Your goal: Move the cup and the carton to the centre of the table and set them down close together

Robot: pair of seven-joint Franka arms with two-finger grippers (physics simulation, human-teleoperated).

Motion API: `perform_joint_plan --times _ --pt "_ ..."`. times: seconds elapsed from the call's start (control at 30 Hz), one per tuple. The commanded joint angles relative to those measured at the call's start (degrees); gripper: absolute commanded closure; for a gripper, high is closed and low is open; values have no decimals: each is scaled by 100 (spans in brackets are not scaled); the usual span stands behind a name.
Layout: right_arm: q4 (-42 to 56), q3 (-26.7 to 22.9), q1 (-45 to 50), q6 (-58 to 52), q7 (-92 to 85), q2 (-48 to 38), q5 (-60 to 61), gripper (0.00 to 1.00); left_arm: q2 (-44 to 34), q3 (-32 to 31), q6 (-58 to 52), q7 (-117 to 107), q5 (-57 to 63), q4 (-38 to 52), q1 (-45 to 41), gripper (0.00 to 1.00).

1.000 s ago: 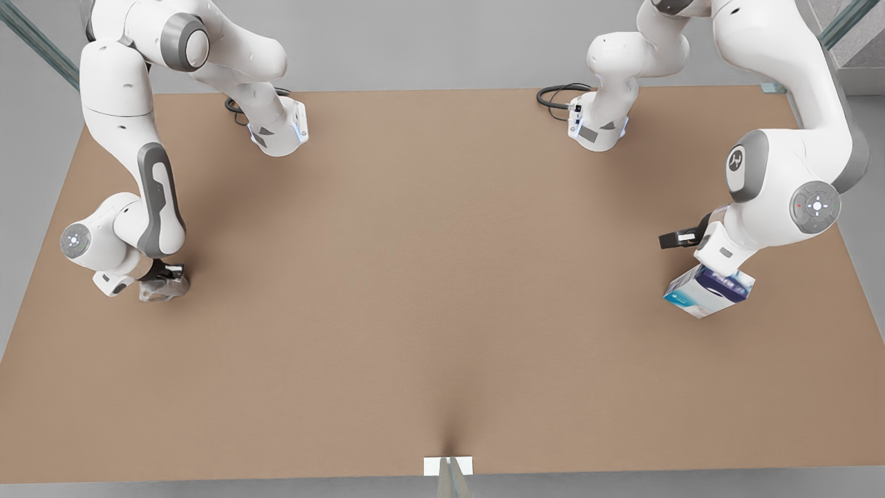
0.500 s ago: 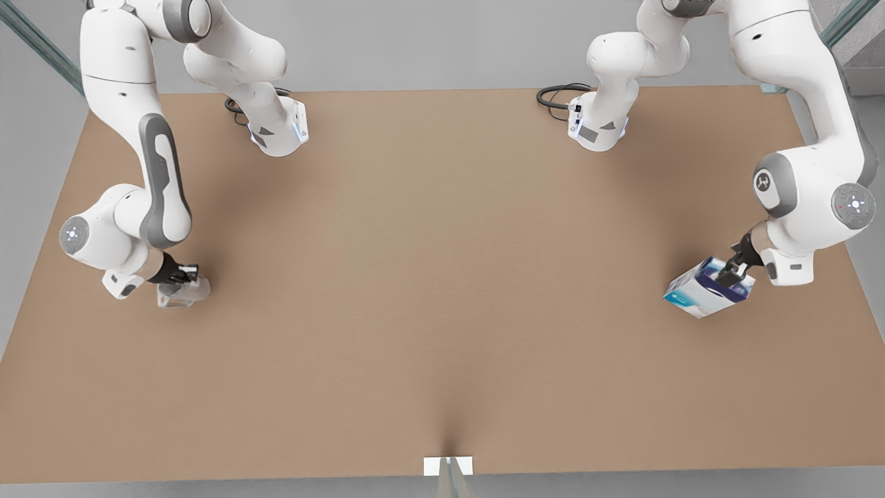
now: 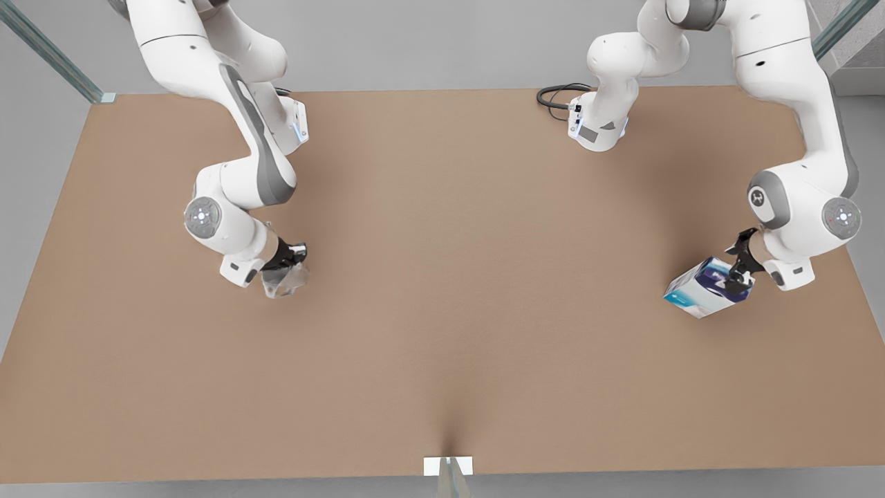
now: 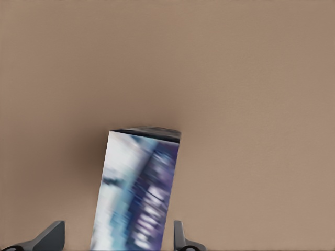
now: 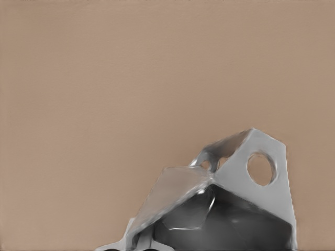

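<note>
Over the table (image 3: 442,332), right hand (image 3: 285,268) apparently grips cup (image 3: 282,282).

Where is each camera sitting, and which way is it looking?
Front view: high up, opposite the arms' bases, looking down on the table; both white arms show.
Left wrist view: on the left arm, looking down at the carton; the open left claw shows its fingers either side.
Right wrist view: on the right arm, looking down at the cup held by the right claw.
Shared: the front view shows the carton and cup too.
</note>
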Motion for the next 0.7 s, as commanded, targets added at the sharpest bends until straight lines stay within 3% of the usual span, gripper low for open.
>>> perform_joint_plan --times 0.0,0.07,0.17,0.27,0.43,0.57,0.67 --pt "182 57 44 -19 292 113 -208 79 8 0 0 -1 -8 -9 20 0" --pt "1105 443 123 -54 1338 693 -446 79 8 36 -9 -1 -8 -9 20 0" --pt "2449 461 650 -45 2384 1695 -815 79 17 36 0 -1 -17 -9 20 0" --pt "4136 92 1432 -291 3245 2846 -877 79 122 36 79 -10 -104 0 20 0" --pt "6809 -102 2417 -529 4335 4578 -815 79 298 36 255 8 -140 9 20 0" --pt "7354 57 2803 -379 4503 5088 -762 79 342 36 272 17 -140 9 20 0" --pt "7319 21 3252 -476 4573 5176 -1755 79 448 36 281 34 -149 35 20 0"
